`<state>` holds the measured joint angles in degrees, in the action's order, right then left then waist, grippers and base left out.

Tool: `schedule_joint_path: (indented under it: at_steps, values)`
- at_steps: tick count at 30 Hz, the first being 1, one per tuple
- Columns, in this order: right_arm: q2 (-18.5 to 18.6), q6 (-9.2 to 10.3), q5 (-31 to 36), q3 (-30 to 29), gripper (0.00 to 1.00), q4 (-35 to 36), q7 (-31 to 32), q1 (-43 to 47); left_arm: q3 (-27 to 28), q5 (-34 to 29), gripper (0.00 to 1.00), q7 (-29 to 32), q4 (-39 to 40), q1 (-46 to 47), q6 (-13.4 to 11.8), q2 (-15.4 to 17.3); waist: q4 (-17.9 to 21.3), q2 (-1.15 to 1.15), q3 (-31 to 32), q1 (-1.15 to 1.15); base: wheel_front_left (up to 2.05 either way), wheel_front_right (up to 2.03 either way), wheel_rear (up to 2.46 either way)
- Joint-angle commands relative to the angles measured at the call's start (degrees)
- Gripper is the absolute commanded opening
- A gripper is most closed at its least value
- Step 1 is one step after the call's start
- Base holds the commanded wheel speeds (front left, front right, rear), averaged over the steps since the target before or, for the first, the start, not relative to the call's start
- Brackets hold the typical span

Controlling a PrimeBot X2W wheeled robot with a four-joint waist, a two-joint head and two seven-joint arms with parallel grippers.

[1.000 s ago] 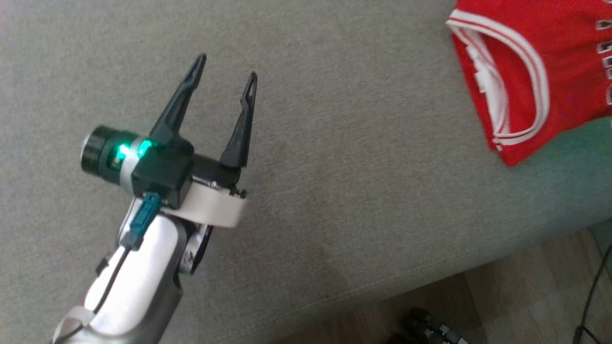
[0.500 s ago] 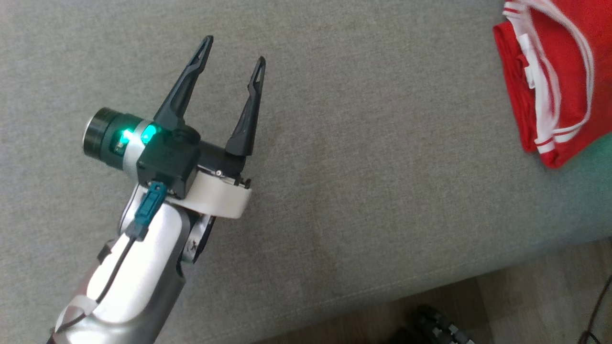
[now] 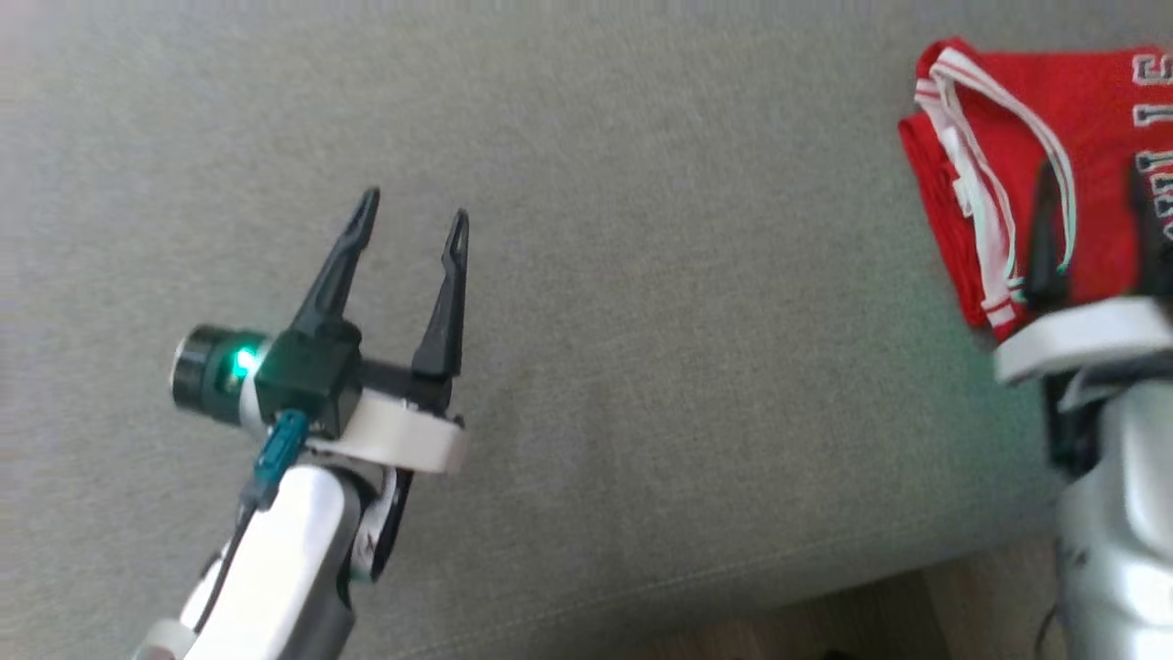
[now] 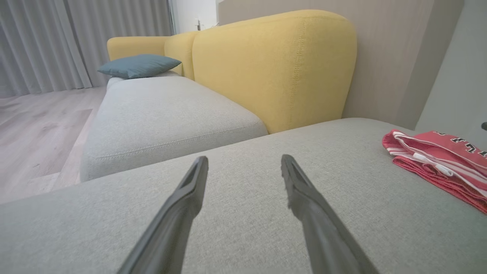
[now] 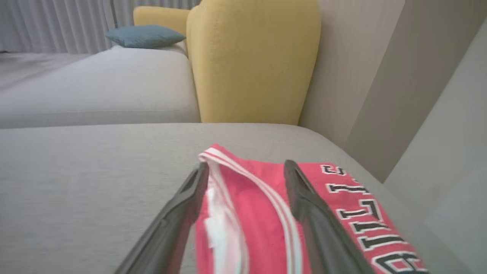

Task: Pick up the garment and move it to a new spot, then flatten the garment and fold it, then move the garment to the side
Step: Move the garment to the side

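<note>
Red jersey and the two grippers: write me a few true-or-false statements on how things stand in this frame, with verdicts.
1. The red jersey lies on the grey seat cushion, on the robot's right side. True.
2. The left gripper is open and holds nothing, over bare cushion. True.
3. The right gripper is clamped shut on the jersey. False: its fingers stand apart, one on either side of the jersey's white-trimmed end, and nothing is pinched between them.
4. A blue pillow sits on top of the jersey. False: the pillow lies far off on another seat, beside the yellow backrest.
</note>
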<state>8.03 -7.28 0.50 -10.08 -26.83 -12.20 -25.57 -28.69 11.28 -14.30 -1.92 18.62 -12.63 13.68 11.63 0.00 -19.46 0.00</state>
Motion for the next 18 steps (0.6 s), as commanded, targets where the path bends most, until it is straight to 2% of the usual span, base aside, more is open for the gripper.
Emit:
schedule_joint_path:
  at_steps: [1,9,18]
  values:
    - [-0.49,-0.21,-1.11,2.09,1.00,3.91,-0.61,1.27,2.65,0.43,1.00,-0.61,1.69,0.21,-0.44,0.37,-1.58,0.00,2.84,0.00,0.00,0.00,0.00]
    - [-4.05,-0.21,-5.93,8.30,1.00,17.80,3.50,12.35,4.82,2.47,1.00,-0.67,1.22,-5.35,-2.35,0.23,-6.47,0.00,7.79,0.00,0.00,0.00,0.00]
    - [-5.06,-0.21,-8.40,10.92,1.00,25.68,7.91,20.92,8.87,4.14,1.00,-0.69,1.06,-11.65,-4.95,1.16,-10.34,0.00,12.82,0.00,0.00,0.00,0.00]
